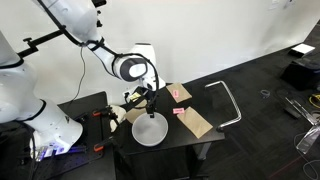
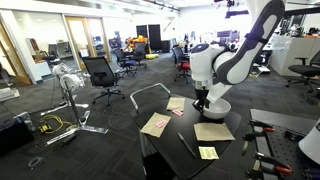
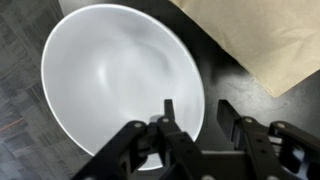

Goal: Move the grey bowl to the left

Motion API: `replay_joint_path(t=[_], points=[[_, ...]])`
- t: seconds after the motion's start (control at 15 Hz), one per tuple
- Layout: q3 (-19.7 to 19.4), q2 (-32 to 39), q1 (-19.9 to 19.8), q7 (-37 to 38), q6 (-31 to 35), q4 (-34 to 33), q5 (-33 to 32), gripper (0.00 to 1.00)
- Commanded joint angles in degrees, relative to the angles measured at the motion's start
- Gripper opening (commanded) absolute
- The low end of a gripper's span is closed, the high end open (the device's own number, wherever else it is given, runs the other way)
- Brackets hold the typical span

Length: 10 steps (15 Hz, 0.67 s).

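Note:
The grey bowl (image 3: 115,80) is round, shallow and pale grey-white. It sits on the dark table (image 1: 170,140), near its front edge in an exterior view (image 1: 150,130). My gripper (image 3: 195,108) is open and straddles the bowl's rim. One finger is inside the bowl and the other is outside it, over the dark tabletop, with a gap on each side of the rim. In an exterior view the gripper (image 1: 152,106) hangs straight down over the bowl's far edge. In an exterior view the gripper (image 2: 203,100) hides a small part of the bowl.
Tan cardboard rectangles (image 3: 270,40) lie on the table (image 1: 197,122) (image 1: 180,93) (image 2: 155,124) (image 2: 213,131), one just beside the bowl. A small pink item (image 1: 180,112), a yellow note (image 2: 208,152) and a dark pen (image 2: 187,145) lie nearby. A metal frame (image 1: 228,100) stands beyond the table.

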State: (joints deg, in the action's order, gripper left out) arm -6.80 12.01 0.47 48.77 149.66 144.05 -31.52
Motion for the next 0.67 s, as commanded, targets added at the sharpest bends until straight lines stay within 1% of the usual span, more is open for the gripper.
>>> replay_joint_path(t=[0.0,0.13,0.2,0.6], points=[[-1.6,1.3,1.9,1.4,-0.6,-1.4,-0.3,0.19],[-2.0,1.9,2.2,1.3,-0.8,-1.5,-0.2,0.03],[-2.1,2.2,2.3,1.2,-0.7,-1.6,-0.1,0.01],[-2.9,2.2,3.2,1.1,-0.4,-1.3,0.2,0.01]])
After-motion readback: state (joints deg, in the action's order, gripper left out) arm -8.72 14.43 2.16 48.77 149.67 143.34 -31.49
